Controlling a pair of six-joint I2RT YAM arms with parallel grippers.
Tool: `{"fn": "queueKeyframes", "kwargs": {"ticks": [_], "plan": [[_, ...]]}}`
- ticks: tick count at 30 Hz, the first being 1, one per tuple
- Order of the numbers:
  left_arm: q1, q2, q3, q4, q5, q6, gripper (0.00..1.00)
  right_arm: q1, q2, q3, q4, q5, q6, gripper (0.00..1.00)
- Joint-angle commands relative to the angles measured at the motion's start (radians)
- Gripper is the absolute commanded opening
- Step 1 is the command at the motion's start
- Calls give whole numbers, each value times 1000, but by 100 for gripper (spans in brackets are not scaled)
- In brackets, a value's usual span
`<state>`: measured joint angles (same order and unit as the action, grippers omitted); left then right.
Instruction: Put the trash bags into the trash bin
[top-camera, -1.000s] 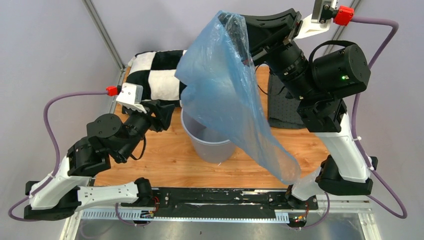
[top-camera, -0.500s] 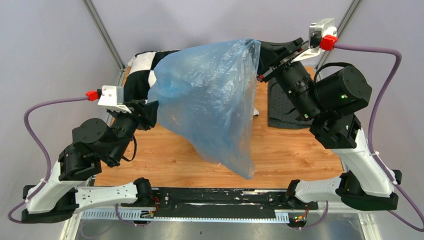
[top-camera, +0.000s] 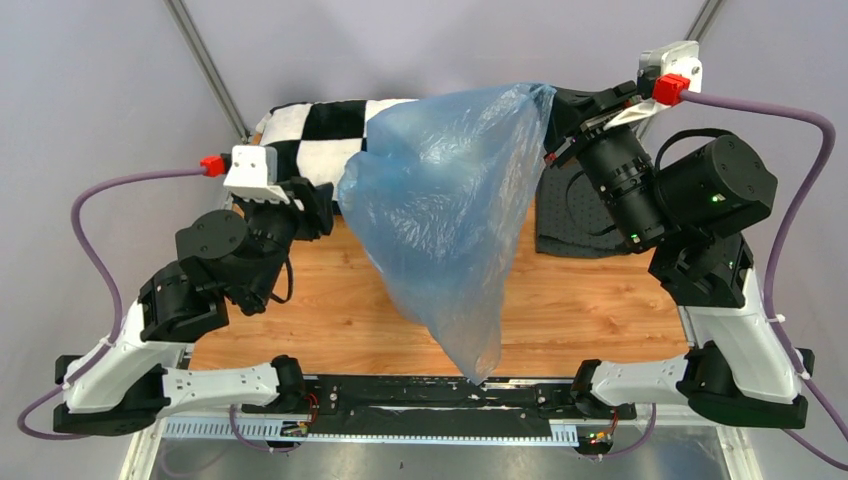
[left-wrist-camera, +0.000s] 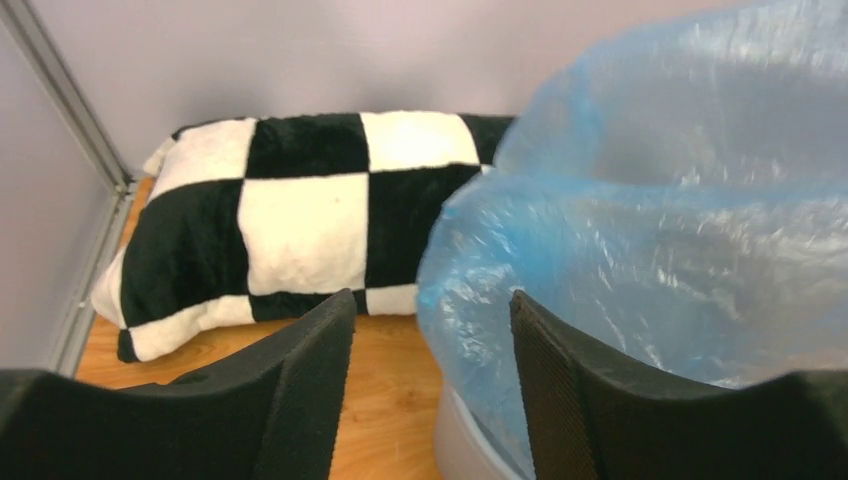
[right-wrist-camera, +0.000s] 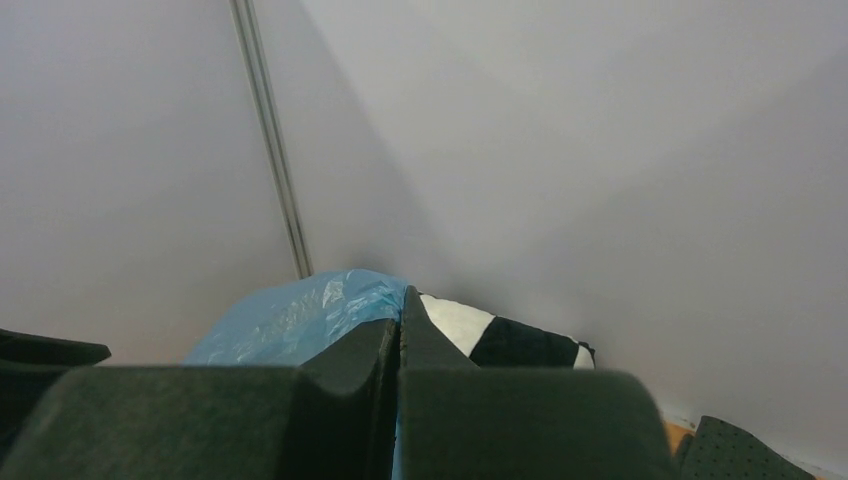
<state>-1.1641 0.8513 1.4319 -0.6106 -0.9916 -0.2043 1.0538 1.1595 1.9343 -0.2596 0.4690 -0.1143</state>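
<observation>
Starting at the near edge of the wooden table (top-camera: 330, 320): in the top view the pointed tail of the thin, translucent light-blue plastic trash bag (top-camera: 445, 215) dangles over that edge, touching nothing I can make out. Left side now. The left claw (top-camera: 325, 208) hovers well above the table, just beside the bag, with its 2 black fingers (left-wrist-camera: 300, 390) spread wide apart and nothing between them. The wrist view looks straight through the gap at bare wood.

Just past the right-hand finger, a sliver of the round light-grey plastic trash bin (left-wrist-camera: 460, 450) peeks out at the bottom of that view. The crinkly blue film bulges right over its rim and hides the opening. From above, the bag masks the bin entirely, so whether any plastic is inside it, I cannot tell.

Up we go! The bag billows wide in the middle and narrows to a top corner, and there the right claw (top-camera: 552, 110) has it, raised high and clamped flat on the plastic. Its wrist view shows only a thin seam between the pads (right-wrist-camera: 340, 400), with blue film spilling out to the left.

Further back on the right, the dark grey dotted mat (top-camera: 555, 235) lies flat under the right arm. At the far end is the black-and-white checkered pillow (top-camera: 320, 130), partly behind the bag.
</observation>
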Motion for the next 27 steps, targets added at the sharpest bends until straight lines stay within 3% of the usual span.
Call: {"fn": "queueKeyframes", "kwargs": {"ticks": [1,3,6,12,18,22,27], "plan": [[59,78,122,62,-34,68,64,9,12,61,-63,12,-38,0],[185,149,204,8,119,28,67,9,18,71,-83,1,-35,0],[402,250,276,-52,458,-72,67,9,13,46,-97,-21,-26,0],[580,397,338,66,866,-166,74,8,11,33,-120,-65,-18,0],[644,530,361,113,1089,-244,75,9,29,59,-138,-123,-14,0],[643,532,249,133,1191,-282,65,9,42,92,-144,-134,-21,0],[619,451,52,156,1189,-307,54,9,81,140,-144,-129,-56,0]]}}
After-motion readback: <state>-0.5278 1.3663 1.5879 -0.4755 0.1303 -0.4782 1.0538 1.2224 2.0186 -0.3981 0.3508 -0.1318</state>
